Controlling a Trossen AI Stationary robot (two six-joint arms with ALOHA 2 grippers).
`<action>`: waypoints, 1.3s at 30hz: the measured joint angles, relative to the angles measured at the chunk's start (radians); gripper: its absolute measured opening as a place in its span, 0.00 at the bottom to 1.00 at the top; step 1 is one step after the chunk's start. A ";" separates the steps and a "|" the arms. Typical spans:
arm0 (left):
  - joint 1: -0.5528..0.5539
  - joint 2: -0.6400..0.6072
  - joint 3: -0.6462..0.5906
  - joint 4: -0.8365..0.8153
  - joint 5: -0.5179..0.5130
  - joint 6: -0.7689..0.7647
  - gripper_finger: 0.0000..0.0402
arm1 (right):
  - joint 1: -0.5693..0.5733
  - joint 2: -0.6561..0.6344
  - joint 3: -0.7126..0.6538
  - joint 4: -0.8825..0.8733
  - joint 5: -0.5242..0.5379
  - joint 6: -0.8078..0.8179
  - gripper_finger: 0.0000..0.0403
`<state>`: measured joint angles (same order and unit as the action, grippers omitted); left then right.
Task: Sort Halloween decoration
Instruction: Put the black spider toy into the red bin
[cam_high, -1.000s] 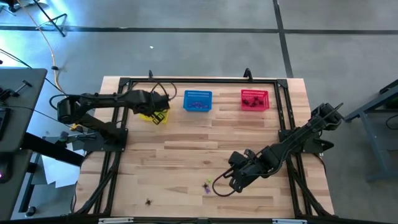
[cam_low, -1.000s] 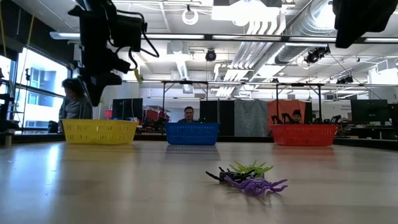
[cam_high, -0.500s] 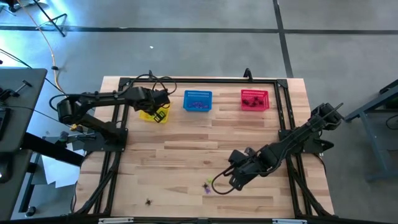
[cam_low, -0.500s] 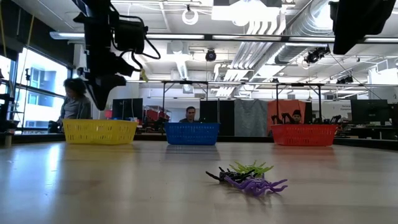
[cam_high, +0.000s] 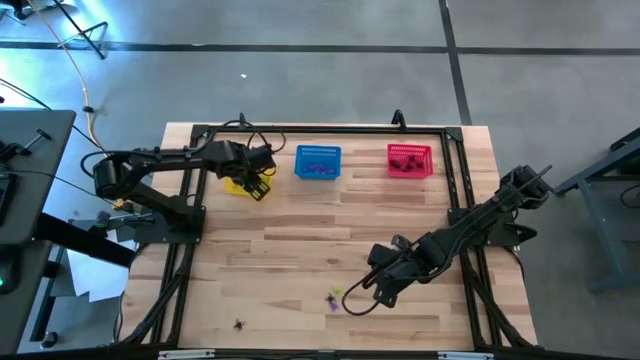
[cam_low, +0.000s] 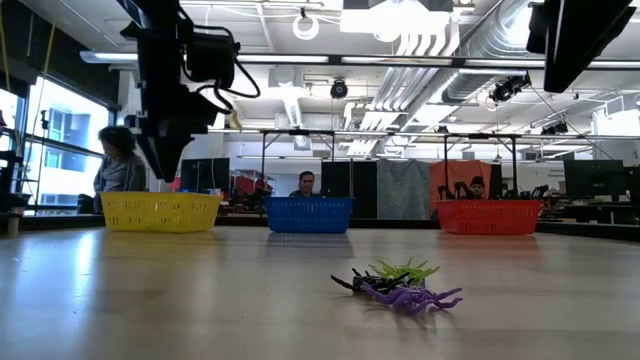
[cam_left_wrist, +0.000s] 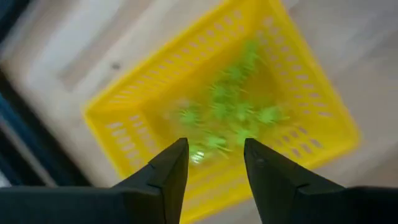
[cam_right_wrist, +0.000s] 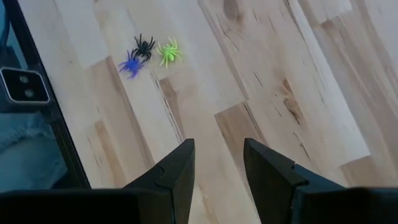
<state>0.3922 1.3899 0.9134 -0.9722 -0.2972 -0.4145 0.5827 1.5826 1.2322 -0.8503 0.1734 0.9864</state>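
My left gripper (cam_left_wrist: 214, 158), fingers apart over yellow mesh basket (cam_left_wrist: 118, 127); right gripper (cam_right_wrist: 217, 163) apart, empty, w/ tiny plastic spiders (cam_right_wrist: 149, 53) bunched — risk grabbing mixed colours.

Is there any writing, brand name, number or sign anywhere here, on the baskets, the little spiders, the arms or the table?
None can be read.
Yellow basket, blue basket, red basket: plain mesh, no labels.
Spiders: no markings.
Table: bare wood.
Room behind, in the low view: anything like a sign is too small to read.
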 joint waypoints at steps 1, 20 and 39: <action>-0.005 0.000 0.000 0.000 0.024 -0.012 0.36 | 0.000 0.000 0.000 0.001 0.000 -0.017 0.33; -0.724 -0.092 0.207 -0.180 0.276 -0.815 0.34 | 0.000 0.000 0.000 0.002 -0.001 -0.046 0.33; -1.335 0.275 0.207 0.383 0.122 -1.540 0.34 | 0.000 0.000 0.000 0.002 -0.001 -0.046 0.33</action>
<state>-0.9431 1.6651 1.1202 -0.5892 -0.1755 -1.9545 0.5827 1.5826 1.2324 -0.8486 0.1726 0.9409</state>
